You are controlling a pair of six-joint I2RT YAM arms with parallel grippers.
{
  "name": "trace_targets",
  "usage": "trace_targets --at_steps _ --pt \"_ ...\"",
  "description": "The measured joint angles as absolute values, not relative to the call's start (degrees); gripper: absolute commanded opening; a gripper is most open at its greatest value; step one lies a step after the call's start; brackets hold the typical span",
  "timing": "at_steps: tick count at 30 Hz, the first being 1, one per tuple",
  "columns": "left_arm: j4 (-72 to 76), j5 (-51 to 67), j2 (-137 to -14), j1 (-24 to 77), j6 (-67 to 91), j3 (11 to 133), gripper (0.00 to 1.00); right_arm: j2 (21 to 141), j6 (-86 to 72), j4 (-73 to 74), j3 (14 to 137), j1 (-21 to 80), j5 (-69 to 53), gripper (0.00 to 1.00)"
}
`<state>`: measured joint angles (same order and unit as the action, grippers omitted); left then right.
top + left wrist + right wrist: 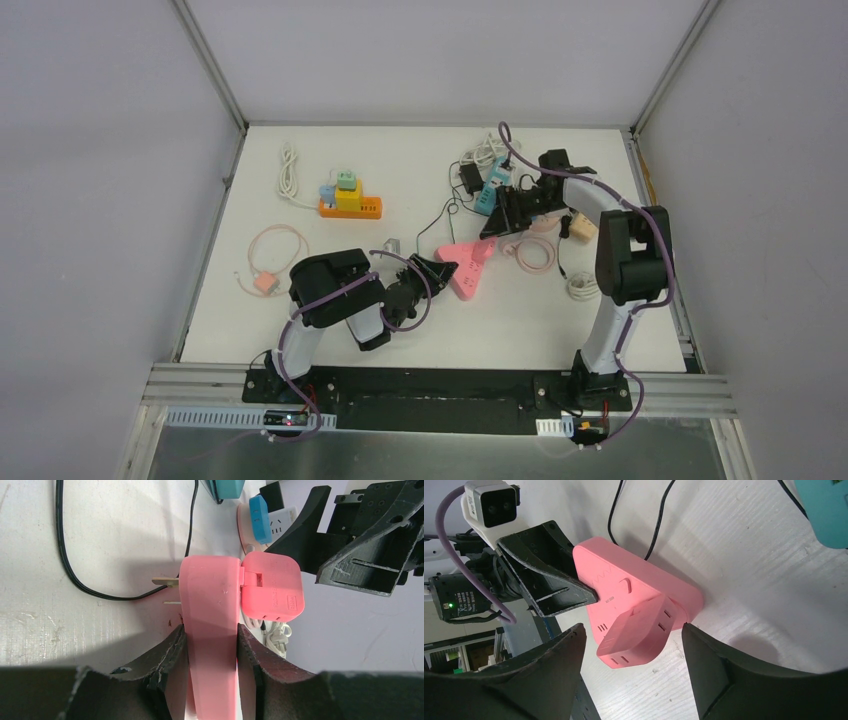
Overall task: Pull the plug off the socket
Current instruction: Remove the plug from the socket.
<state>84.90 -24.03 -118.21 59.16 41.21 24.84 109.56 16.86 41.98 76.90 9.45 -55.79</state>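
Observation:
A pink, wedge-shaped socket (463,273) (210,605) (621,577) is held just above the white table with two metal prongs sticking out of one side. A darker pink square plug (482,253) (271,586) (639,632) is seated in its face. My left gripper (440,272) (211,640) is shut on the socket's narrow end, one finger pressed against each side. My right gripper (505,215) (634,628) hangs over the plug, open. Its fingers (704,655) straddle the plug with a gap on both sides.
An orange power strip (350,207) with yellow and green plugs sits at the back left beside a white cable (289,172). A pink cable loop (268,262) lies left. A teal adapter (490,193), black cords and a white coil (583,288) crowd the right arm.

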Motion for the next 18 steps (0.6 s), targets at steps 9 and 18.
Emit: trace_targets --at_steps 9,18 --pt "84.90 -24.05 -118.24 59.16 41.21 24.84 0.00 109.56 16.86 43.94 77.87 11.05 -54.50 0.74" --pt "84.93 -24.05 -118.24 59.16 41.21 24.84 0.00 109.56 19.25 47.46 79.77 11.14 -56.38 0.75"
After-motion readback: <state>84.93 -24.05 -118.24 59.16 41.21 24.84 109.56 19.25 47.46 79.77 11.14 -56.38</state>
